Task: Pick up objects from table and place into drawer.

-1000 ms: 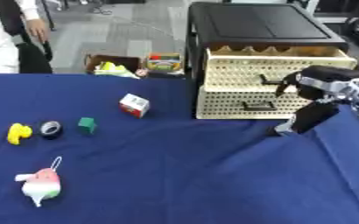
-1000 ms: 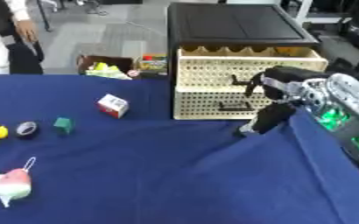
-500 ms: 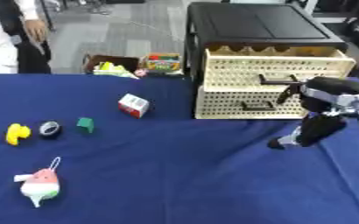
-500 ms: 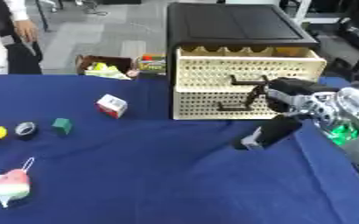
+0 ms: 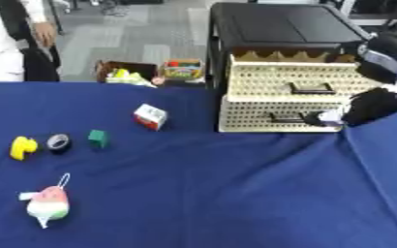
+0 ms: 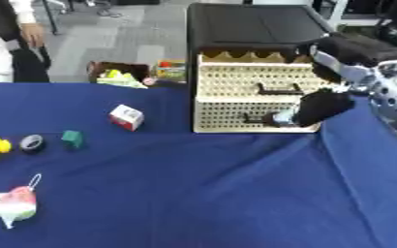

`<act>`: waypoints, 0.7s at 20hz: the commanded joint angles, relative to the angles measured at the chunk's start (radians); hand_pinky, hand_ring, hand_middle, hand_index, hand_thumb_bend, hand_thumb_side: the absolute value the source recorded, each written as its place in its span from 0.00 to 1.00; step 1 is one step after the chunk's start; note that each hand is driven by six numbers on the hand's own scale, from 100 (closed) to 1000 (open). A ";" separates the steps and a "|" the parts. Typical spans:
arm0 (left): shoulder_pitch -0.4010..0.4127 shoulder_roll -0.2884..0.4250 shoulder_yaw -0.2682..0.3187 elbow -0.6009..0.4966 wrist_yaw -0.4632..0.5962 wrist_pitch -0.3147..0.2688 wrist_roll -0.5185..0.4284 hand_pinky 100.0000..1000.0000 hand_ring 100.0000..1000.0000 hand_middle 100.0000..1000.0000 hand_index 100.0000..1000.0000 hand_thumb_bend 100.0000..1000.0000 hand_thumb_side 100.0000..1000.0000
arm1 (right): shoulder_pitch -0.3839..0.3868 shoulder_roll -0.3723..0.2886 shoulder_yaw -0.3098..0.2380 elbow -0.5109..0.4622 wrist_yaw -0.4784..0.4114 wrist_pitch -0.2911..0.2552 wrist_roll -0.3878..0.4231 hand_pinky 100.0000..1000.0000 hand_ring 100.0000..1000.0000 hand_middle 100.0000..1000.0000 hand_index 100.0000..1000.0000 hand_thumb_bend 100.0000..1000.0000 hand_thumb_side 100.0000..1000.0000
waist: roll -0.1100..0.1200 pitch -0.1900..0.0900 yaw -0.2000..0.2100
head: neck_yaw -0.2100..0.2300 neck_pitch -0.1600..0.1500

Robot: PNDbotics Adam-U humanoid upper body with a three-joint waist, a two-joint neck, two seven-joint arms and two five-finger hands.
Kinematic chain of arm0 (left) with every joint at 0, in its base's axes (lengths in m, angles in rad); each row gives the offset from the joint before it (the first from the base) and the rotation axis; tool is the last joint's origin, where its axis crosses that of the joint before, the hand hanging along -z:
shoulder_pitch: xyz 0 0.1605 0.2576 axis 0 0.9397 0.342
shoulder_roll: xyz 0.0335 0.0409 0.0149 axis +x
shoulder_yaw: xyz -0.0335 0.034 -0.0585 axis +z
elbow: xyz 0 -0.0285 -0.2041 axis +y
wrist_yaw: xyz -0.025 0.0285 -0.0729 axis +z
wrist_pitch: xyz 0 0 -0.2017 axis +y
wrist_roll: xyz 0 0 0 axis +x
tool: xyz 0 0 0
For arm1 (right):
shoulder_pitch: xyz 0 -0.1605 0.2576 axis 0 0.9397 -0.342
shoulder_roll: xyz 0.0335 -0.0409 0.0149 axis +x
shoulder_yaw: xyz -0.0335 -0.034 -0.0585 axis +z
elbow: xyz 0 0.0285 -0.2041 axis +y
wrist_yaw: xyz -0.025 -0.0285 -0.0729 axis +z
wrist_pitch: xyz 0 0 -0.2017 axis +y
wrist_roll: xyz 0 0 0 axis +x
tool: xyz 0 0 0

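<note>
Right hand [image 6: 319,107] at lower drawer [image 5: 274,114] handle, right end; finger state unclear. Toys lie well apart to its left.

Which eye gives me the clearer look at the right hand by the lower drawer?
The right eye view: the right hand sits well inside the picture, against the lower drawer. In the left eye view it lies near the right edge, the arm partly cut off.

Person's hand [image 5: 43,33] far left edge — box w/ clutter [image 5: 124,74] on floor
</note>
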 commanded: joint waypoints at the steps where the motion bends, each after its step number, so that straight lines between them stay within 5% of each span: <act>1: -0.008 0.035 0.011 -0.017 0.005 0.001 -0.003 0.34 0.43 0.49 0.80 0.08 0.67 | -0.028 -0.016 0.000 0.036 0.017 0.168 0.179 0.00 0.00 0.00 0.85 0.61 0.43 | 0.003 -0.020 0.003 | -0.003 -0.002; 7: -0.008 0.033 0.013 -0.017 0.005 0.000 -0.003 0.34 0.43 0.49 0.80 0.08 0.67 | -0.044 0.019 0.036 0.154 -0.002 0.177 0.179 0.00 0.00 0.00 0.84 0.61 0.41 | 0.004 -0.019 0.012 | -0.005 -0.005; 14: -0.007 0.030 0.014 -0.017 0.006 0.000 -0.003 0.33 0.43 0.49 0.80 0.08 0.67 | -0.063 0.042 0.045 0.187 -0.010 0.179 0.179 0.00 0.00 0.00 0.84 0.61 0.42 | 0.004 -0.018 0.013 | -0.009 -0.008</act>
